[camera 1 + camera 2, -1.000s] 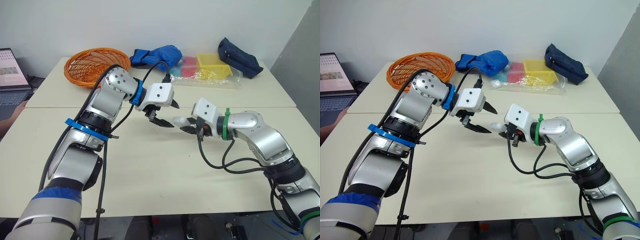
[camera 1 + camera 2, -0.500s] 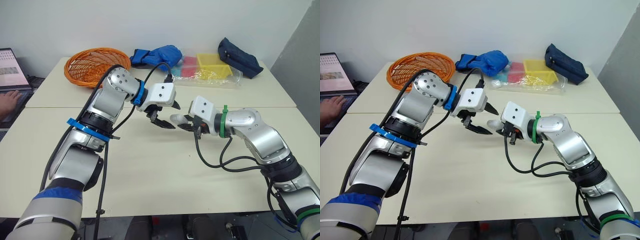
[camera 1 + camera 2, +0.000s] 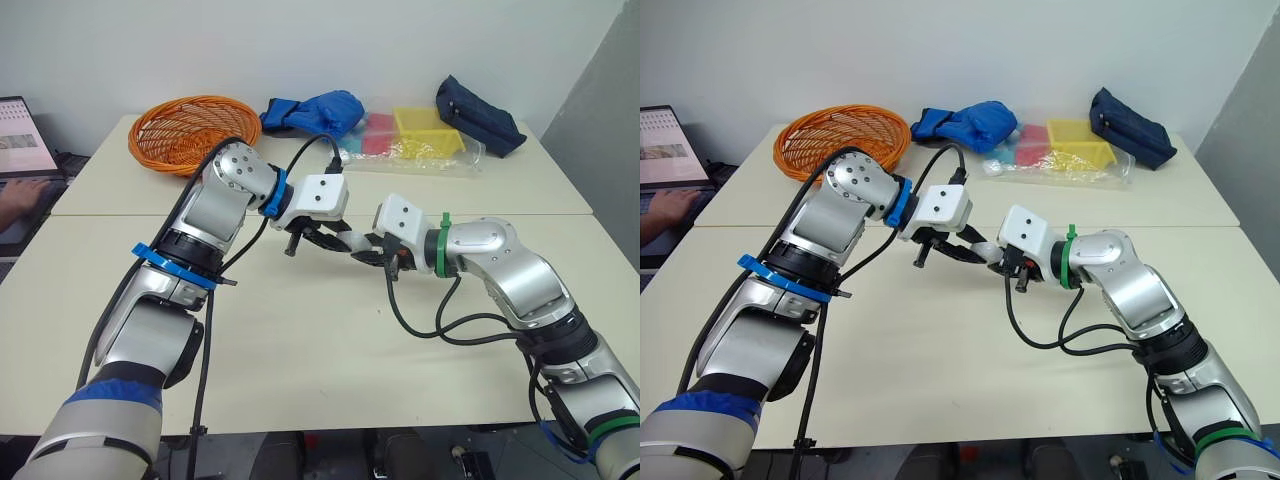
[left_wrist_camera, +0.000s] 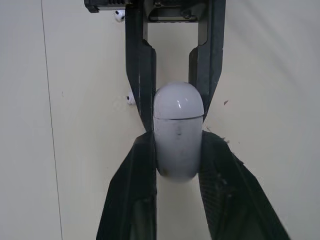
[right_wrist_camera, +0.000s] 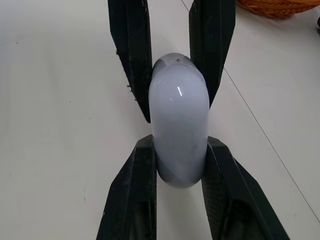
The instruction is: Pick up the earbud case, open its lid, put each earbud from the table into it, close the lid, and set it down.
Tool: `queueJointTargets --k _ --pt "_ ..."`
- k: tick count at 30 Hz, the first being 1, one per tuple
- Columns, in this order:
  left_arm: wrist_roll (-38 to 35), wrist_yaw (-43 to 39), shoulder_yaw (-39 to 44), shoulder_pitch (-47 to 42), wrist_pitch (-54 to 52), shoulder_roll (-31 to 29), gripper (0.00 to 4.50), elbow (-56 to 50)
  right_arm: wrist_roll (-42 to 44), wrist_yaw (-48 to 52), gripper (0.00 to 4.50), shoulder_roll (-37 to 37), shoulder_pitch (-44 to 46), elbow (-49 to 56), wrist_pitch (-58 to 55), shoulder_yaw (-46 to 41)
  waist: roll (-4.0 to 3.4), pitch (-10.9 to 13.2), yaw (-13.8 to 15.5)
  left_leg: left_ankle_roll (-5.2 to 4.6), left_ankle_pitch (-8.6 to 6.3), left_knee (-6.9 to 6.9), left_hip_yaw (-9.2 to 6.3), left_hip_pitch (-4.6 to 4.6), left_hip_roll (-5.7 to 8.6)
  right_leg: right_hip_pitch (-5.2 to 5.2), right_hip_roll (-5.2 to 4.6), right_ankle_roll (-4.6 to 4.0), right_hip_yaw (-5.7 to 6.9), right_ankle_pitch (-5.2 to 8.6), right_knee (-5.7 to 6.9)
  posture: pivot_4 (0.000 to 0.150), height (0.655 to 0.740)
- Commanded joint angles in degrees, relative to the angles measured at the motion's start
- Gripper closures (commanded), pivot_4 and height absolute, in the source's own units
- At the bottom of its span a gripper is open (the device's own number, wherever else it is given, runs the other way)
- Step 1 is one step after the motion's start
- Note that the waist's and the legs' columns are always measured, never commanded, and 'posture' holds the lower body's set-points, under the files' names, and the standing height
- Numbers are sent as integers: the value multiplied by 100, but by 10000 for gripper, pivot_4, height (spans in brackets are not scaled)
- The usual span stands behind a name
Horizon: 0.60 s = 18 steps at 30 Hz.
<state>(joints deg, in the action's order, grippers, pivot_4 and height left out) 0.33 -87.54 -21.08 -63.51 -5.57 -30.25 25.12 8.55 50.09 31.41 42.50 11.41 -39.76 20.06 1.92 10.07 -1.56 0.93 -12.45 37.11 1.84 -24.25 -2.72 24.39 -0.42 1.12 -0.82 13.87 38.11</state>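
Case (image 4: pixel 178 135), lid (image 4: pixel 178 102) shut, is held above the table (image 3: pixel 300 340), left gripper (image 3: pixel 343 242) and right gripper (image 5: pixel 180 142) both clamped on it; slick and round, it could squirt free and drop when one pries the lid.

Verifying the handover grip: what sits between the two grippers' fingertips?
The earbud case, lid closed, pinched by both the left gripper and the right gripper; both wrist views show it.
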Motion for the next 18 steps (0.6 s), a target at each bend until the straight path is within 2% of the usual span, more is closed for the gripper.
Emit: queueJointTargets --k 1,18 --pt "36 -106 -73 -43 -14 10 37489 -57 69 -3 36744 36 194 291 -18 -259 0 0 0 0 0 1 0 0 0 0 0 0 -1 0 0 1500 7400" --pt "-32 -123 -36 -35 -203 19 37489 -200 59 41 36744 84 171 346 -76 -278 0 0 0 0 0 1 0 0 0 0 0 0 0 0 2 1500 7400"
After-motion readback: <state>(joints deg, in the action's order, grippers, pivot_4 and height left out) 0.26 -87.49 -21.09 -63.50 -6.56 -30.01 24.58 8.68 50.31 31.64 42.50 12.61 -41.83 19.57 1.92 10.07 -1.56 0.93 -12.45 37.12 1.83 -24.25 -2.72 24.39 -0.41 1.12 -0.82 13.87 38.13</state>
